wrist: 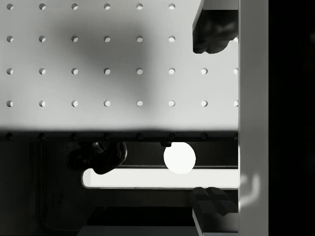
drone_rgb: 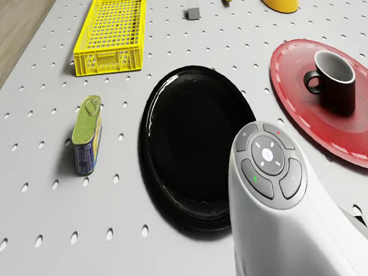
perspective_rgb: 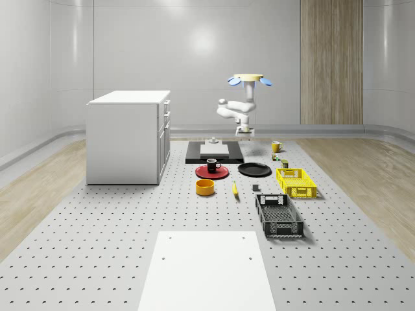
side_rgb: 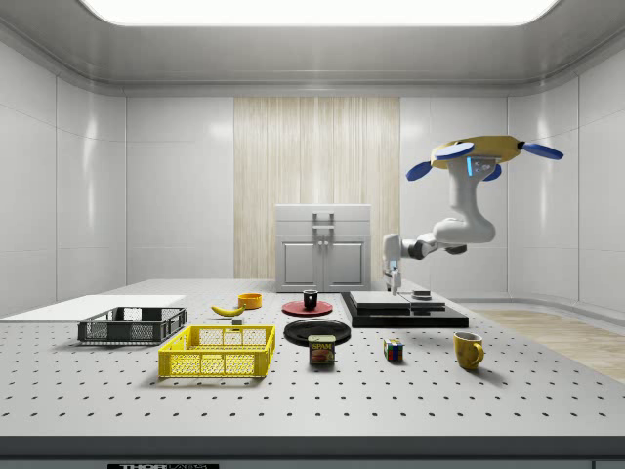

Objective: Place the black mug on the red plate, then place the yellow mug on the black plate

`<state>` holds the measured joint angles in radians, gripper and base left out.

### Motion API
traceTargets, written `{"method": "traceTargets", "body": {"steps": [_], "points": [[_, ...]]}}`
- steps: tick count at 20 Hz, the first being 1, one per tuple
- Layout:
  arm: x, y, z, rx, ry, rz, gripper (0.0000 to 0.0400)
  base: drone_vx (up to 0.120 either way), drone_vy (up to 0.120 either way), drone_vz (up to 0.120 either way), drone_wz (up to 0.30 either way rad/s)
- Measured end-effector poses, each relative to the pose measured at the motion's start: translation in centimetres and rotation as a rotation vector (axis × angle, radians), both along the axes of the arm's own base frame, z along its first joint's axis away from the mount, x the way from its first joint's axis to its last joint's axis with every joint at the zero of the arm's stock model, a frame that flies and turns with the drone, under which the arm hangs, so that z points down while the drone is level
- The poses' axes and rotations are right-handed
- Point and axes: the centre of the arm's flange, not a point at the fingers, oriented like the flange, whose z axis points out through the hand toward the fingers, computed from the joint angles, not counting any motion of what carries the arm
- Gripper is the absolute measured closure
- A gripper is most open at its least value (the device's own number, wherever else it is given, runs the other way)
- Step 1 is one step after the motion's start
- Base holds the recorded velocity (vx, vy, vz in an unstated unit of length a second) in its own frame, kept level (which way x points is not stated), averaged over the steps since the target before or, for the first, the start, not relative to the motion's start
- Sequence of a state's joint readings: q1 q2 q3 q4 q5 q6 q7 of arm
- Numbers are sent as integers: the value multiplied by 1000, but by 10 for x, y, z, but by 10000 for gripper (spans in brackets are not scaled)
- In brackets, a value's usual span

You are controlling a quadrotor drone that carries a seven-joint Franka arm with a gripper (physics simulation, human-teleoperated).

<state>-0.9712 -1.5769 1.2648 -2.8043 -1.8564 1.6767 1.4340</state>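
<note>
The drone [perspective_rgb: 249, 80] hovered at upper centre of the whole-scene view, over the table's far edge. Its gripper [perspective_rgb: 244, 131] hung empty, fingers apart. The black mug [perspective_rgb: 212, 165] sat on the red plate [perspective_rgb: 202, 172]; the yellow mug [perspective_rgb: 276, 146] stood apart from the black plate [perspective_rgb: 254, 170], with open table around it.

The drone [side_rgb: 485, 151] has a flat yellow disc-shaped body with blue oval rotor blades spread around its rim. Beneath it hangs the white Franka arm [side_rgb: 459, 223], made of smooth, rounded segments joined by bulbous elbows, with a small blue-lit patch near the top link in the side view. In the drone view the arm's nearest link [drone_rgb: 279, 213] is glossy white and ends in a grey, rounded control pad of four button segments around a central disc, with a tiny red mark and a tiny green mark. The gripper [wrist: 211, 118] shows dark fingertips [wrist: 212, 30] on pale finger bodies.
</note>
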Motion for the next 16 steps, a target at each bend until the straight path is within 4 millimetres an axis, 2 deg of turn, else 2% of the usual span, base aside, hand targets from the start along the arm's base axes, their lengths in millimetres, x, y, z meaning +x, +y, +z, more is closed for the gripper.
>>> {"method": "traceTargets", "body": {"steps": [16], "points": [[0,0,0,0,0,0,0,-120,120,0,0]]}}
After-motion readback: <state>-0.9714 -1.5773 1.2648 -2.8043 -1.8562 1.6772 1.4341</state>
